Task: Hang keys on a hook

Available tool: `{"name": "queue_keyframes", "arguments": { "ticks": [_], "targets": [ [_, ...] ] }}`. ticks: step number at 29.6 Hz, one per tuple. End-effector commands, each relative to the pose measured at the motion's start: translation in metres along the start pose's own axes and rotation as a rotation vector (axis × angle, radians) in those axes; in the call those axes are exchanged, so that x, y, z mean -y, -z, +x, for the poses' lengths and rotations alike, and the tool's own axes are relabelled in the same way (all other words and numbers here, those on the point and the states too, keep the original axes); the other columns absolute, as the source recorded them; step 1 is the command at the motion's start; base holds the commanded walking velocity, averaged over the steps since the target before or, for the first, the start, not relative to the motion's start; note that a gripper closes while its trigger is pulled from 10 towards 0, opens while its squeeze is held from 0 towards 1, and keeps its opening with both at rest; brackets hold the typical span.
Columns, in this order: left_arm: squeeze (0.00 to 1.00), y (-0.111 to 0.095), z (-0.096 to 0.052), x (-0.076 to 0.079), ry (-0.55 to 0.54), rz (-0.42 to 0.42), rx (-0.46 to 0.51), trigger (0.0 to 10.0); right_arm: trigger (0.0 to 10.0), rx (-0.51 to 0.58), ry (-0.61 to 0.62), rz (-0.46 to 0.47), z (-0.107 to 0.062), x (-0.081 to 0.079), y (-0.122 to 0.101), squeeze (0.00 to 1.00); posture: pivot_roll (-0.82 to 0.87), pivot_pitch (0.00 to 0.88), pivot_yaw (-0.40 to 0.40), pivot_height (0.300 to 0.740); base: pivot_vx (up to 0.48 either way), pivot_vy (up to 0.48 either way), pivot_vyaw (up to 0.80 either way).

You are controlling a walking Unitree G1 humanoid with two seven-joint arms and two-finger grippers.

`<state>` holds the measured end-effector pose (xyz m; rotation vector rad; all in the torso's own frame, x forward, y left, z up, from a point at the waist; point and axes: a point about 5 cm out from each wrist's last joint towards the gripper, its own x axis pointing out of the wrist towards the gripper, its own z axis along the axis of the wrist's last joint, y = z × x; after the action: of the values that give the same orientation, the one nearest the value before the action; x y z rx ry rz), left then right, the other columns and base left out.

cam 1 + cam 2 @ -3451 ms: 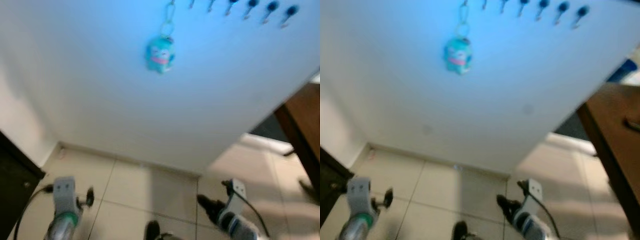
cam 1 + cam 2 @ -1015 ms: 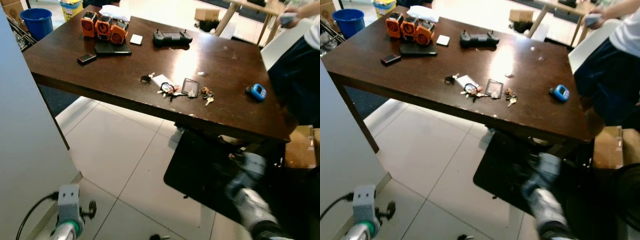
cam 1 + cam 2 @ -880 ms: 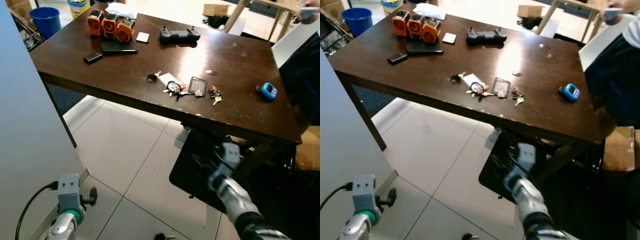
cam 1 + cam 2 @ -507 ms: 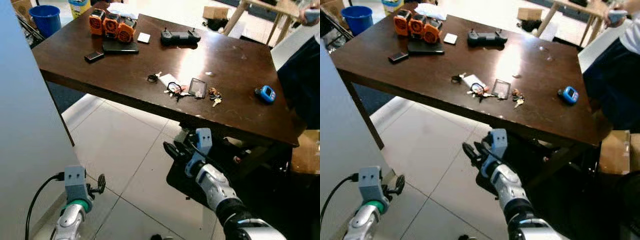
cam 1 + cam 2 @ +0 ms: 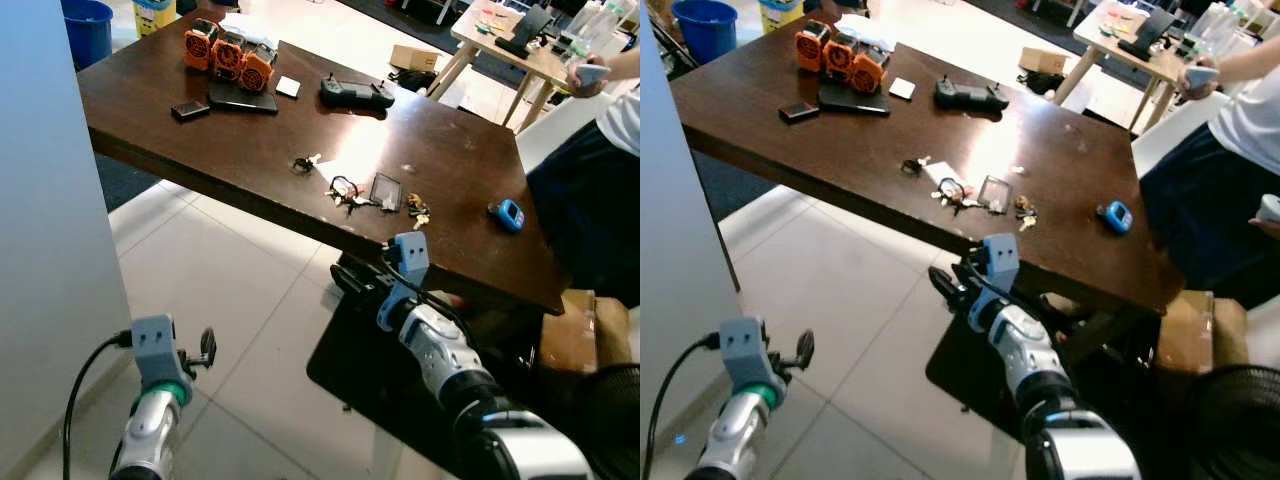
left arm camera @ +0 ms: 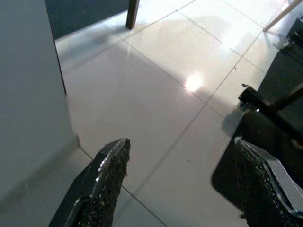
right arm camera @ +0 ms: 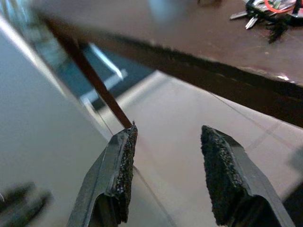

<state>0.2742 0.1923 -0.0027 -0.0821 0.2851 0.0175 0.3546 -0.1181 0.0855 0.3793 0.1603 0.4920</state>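
Pale glossy floor tiles [image 5: 230,270] run under the big dark brown wooden table [image 5: 200,140], which I use as my landmark. Left of the table stands a plain grey-white wall panel [image 5: 45,200], and beyond the table's far left corner sits a blue plastic bucket [image 5: 85,18].

My left gripper [image 5: 205,350] hangs low over the tiles, well short of the table's near edge; from its wrist camera I see both black fingers [image 6: 106,177] spread wide with nothing between them.

On the table's far left end are three orange round gadgets [image 5: 228,55] beside a flat black slab [image 5: 243,97], with a small black phone [image 5: 189,109] just in front and a black handheld controller [image 5: 356,93] further right. The bunch of keys with a red ring [image 5: 350,193] lies near the middle of the table's near edge, beside a small dark card holder [image 5: 385,190].

My right gripper [image 5: 350,282] is raised just above table height, short of that near edge, in front of the keys, its fingers [image 7: 122,175] parted and empty.

Toward the table's right end lies a small blue tag [image 5: 510,214], and a person in dark trousers [image 5: 585,210] stands just past it.
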Motion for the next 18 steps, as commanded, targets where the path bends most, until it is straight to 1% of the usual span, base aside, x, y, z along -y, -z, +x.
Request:
{"name": "queue_keyframes", "arguments": {
  "ticks": [1, 2, 3, 4, 5, 6, 7, 8, 9, 10, 11, 15, 18],
  "targets": [
    [0.00, 0.007, -0.003, 0.002, 0.035, 0.023, -0.042, 10.0, 10.0, 0.005, 0.062, 0.056, -0.007, 0.008, 0.008, 0.00, 0.19, 0.000, -0.058, 0.740, 0.000, 0.000, 0.00],
    [0.00, 0.005, -0.002, 0.002, 0.058, 0.043, -0.045, 10.0, 10.0, 0.031, 0.085, 0.091, -0.008, 0.009, 0.009, 0.00, 0.18, 0.000, 0.005, 0.740, 0.000, 0.000, 0.00],
    [0.00, 0.004, -0.001, 0.002, 0.073, 0.056, -0.046, 10.0, 10.0, 0.047, 0.100, 0.114, -0.009, 0.010, 0.010, 0.00, 0.18, 0.000, 0.005, 0.740, 0.000, 0.000, 0.00],
    [0.00, 0.002, 0.001, 0.002, 0.093, 0.073, -0.045, 10.0, 10.0, 0.064, 0.113, 0.140, -0.010, 0.010, 0.011, 0.00, 0.17, 0.000, 0.035, 0.740, 0.000, 0.000, 0.00],
    [0.00, 0.002, 0.001, 0.002, 0.093, 0.073, -0.045, 10.0, 10.0, 0.064, 0.113, 0.140, -0.010, 0.010, 0.011, 0.00, 0.17, 0.000, 0.035, 0.740, 0.000, 0.000, 0.00],
    [0.00, -0.001, 0.002, 0.002, 0.108, 0.087, -0.042, 10.0, 10.0, 0.076, 0.125, 0.160, -0.011, 0.011, 0.013, 0.00, 0.16, 0.000, 0.056, 0.740, 0.000, 0.000, 0.00],
    [0.00, -0.006, 0.005, 0.003, 0.125, 0.098, -0.033, 10.0, 10.0, 0.085, 0.134, 0.167, -0.011, 0.011, 0.014, 0.00, 0.15, 0.000, 0.082, 0.740, 0.000, 0.000, 0.00],
    [0.00, -0.009, 0.007, 0.003, 0.135, 0.105, -0.026, 10.0, 10.0, 0.091, 0.140, 0.170, -0.012, 0.011, 0.014, 0.00, 0.15, 0.000, 0.082, 0.740, 0.000, 0.000, 0.00],
    [0.00, -0.015, 0.011, 0.004, 0.148, 0.114, -0.014, 10.0, 10.0, 0.099, 0.147, 0.173, -0.012, 0.011, 0.014, 0.00, 0.14, 0.000, 0.107, 0.740, 0.000, 0.000, 0.00],
    [0.00, -0.021, 0.014, 0.006, 0.159, 0.121, -0.001, 10.0, 10.0, 0.106, 0.152, 0.176, -0.012, 0.012, 0.014, 0.00, 0.14, 0.000, 0.107, 0.740, 0.000, 0.000, 0.00],
    [0.00, -0.033, 0.021, 0.010, 0.183, 0.139, 0.033, 10.0, 10.0, 0.118, 0.157, 0.173, -0.013, 0.013, 0.012, 0.00, 0.13, 0.000, 0.122, 0.740, 0.000, 0.000, 0.00],
    [0.00, -0.042, 0.024, 0.013, 0.197, 0.147, 0.059, 10.0, 10.0, 0.132, 0.160, 0.171, -0.014, 0.015, 0.010, 0.00, 0.12, 0.000, 0.125, 0.740, 0.000, 0.000, 0.00],
    [0.00, -0.056, 0.030, 0.017, 0.212, 0.154, 0.112, 10.0, 10.0, 0.174, 0.177, 0.173, -0.017, 0.022, 0.001, 0.00, 0.12, 0.000, 0.112, 0.740, 0.000, 0.000, 0.00]
  ]
}}
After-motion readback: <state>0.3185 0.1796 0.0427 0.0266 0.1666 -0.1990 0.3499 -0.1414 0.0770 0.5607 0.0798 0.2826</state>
